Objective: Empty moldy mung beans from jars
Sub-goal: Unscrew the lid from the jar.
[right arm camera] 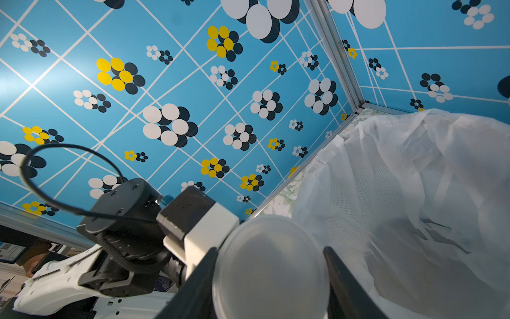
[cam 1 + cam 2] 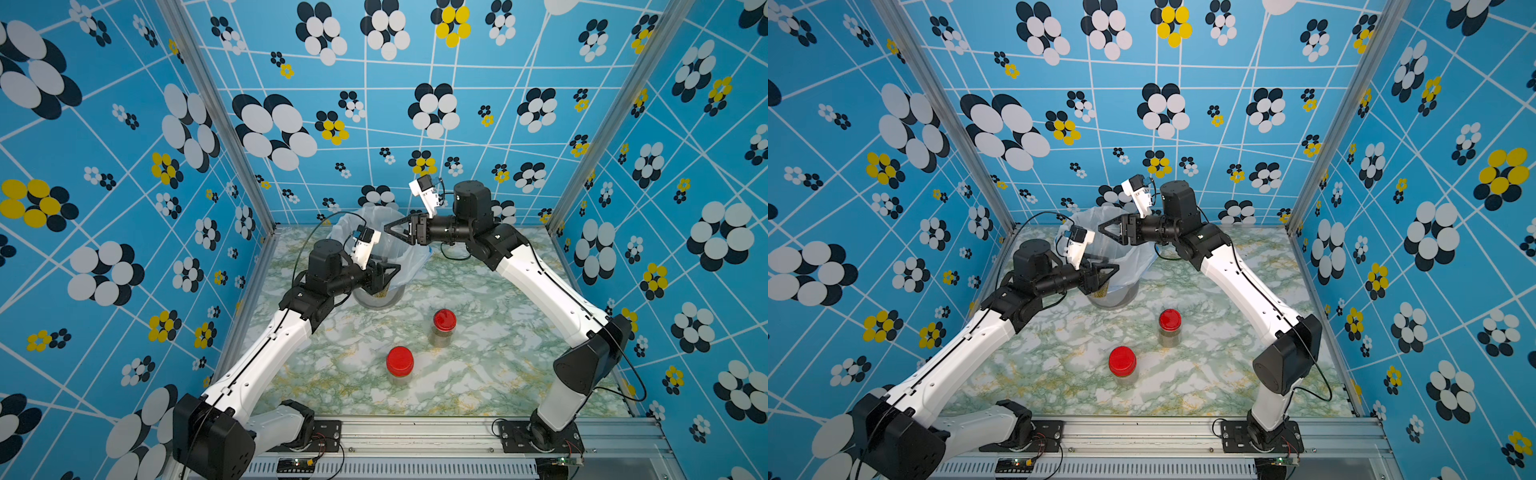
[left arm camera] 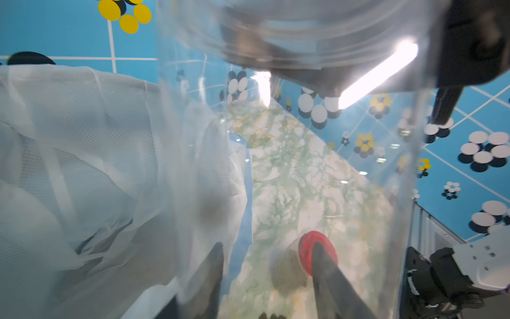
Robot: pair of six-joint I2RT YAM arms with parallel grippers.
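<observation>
My left gripper [image 2: 396, 269] [image 3: 266, 247] is shut on the tall clear jar [image 3: 358, 165], held at the front of the bin. Its wall fills the left wrist view. Olive-yellow mung beans [image 2: 380, 294] show at its lower end, just under the gripper. My right gripper [image 2: 387, 227] [image 1: 270, 248] hovers over the bin, shut on a round frosted lid [image 1: 271, 276]. Two short jars with red lids [image 2: 444, 321] [image 2: 400, 360] stand upright on the table in both top views. One of them [image 3: 305, 248] shows through the held jar.
The bin lined with a white plastic bag [image 2: 411, 257] [image 1: 414, 193] stands at the back of the marble-patterned table [image 2: 478, 374]. Blue flowered walls close in three sides. Both arm bases sit on the metal rail [image 2: 415, 432] at the front.
</observation>
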